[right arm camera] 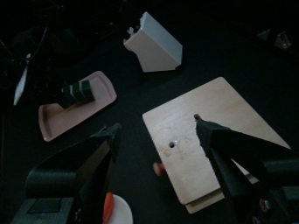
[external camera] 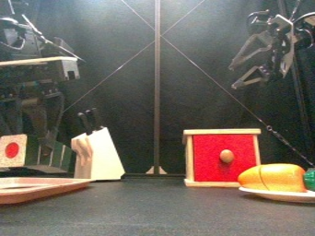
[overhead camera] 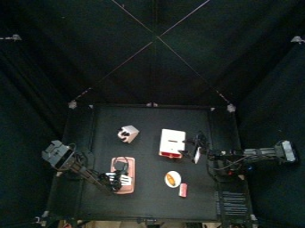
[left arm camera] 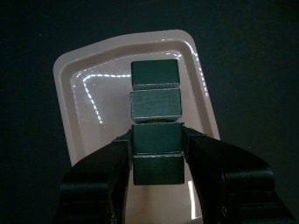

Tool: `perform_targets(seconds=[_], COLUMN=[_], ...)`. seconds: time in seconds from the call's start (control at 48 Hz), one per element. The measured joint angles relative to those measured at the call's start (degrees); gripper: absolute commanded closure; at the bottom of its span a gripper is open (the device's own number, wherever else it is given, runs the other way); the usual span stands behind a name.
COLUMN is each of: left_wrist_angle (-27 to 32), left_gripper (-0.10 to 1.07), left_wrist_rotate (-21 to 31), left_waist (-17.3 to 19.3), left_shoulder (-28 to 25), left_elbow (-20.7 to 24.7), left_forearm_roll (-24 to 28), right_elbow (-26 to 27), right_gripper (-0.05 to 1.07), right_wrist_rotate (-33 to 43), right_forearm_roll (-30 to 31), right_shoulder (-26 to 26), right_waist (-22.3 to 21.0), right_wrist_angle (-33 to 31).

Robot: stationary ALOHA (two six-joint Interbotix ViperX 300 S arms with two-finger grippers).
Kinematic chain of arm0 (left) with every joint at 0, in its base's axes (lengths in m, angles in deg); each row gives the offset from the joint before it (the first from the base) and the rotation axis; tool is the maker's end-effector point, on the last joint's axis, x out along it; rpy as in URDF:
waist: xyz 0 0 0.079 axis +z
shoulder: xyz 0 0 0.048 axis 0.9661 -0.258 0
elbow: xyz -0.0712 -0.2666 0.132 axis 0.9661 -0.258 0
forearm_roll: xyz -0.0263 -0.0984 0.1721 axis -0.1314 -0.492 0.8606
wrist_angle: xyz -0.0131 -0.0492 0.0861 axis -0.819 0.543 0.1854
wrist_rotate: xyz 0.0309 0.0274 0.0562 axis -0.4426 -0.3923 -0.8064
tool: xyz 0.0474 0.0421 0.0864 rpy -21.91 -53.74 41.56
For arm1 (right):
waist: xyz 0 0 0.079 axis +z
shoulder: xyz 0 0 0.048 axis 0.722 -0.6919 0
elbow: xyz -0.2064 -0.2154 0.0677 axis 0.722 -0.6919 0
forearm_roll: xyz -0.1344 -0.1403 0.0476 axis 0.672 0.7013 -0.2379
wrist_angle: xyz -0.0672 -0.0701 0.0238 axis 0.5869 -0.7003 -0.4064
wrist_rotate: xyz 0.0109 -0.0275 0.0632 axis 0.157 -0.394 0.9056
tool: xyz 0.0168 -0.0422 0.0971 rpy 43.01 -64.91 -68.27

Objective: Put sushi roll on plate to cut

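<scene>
The sushi roll [left arm camera: 156, 103], a row of dark green segments, lies lengthwise over the pinkish plate [left arm camera: 93, 96]. My left gripper [left arm camera: 156, 147] is shut on the roll's near end, one jaw against each side. From the front the roll's white end with a red centre [external camera: 13, 147] shows low over the plate [external camera: 37, 188]; I cannot tell whether it touches. In the top view the plate [overhead camera: 128, 162] sits at the table's front left under the left gripper [overhead camera: 117, 175]. My right gripper [right arm camera: 163, 149] hangs open and holds nothing, high above the box.
A pale knife block [external camera: 99, 153] stands behind the plate. A wooden box with a red front [external camera: 223, 157] sits mid-table, under the right arm. A small white dish with orange and yellow food [external camera: 274, 177] lies at the front right.
</scene>
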Motion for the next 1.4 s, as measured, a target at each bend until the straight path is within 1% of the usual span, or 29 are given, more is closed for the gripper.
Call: perform_targets(seconds=[0.312, 0.542, 0.646, 0.854, 0.958, 1.396], left_wrist_angle=[-0.1, -1.5, -1.6, -1.7, -1.6, -1.6], left_gripper=[0.24, 0.24, 0.21, 0.07, 0.02, 0.02], left_wrist_rotate=[1.2, 1.1, 1.1, 1.2, 1.1, 1.1], left_waist=[-0.3, -0.3, -0.3, -0.2, -0.3, -0.3], left_shoulder=[-0.7, -1.3, -1.3, -1.3, -1.2, -1.1], left_elbow=[0.3, 0.3, 0.3, 0.4, 0.7, 1.0], left_forearm_roll=[-0.2, -0.1, -0.1, 0.4, 0.4, 1.1], right_elbow=[0.0, 0.0, 0.0, 0.0, 0.0, 0.0], right_gripper=[0.04, 0.04, 0.04, 0.04, 0.04, 0.04], right_wrist_rotate=[0.0, 0.0, 0.0, 0.0, 0.0, 0.0], right_forearm_roll=[0.0, 0.0, 0.0, -0.2, -0.2, -0.2], right_shoulder=[0.0, 0.0, 0.0, 0.0, 0.0, 0.0], right_waist=[0.0, 0.0, 0.0, 0.0, 0.0, 0.0], right_wrist_angle=[0.0, -0.1, 0.0, 0.0, 0.0, 0.0])
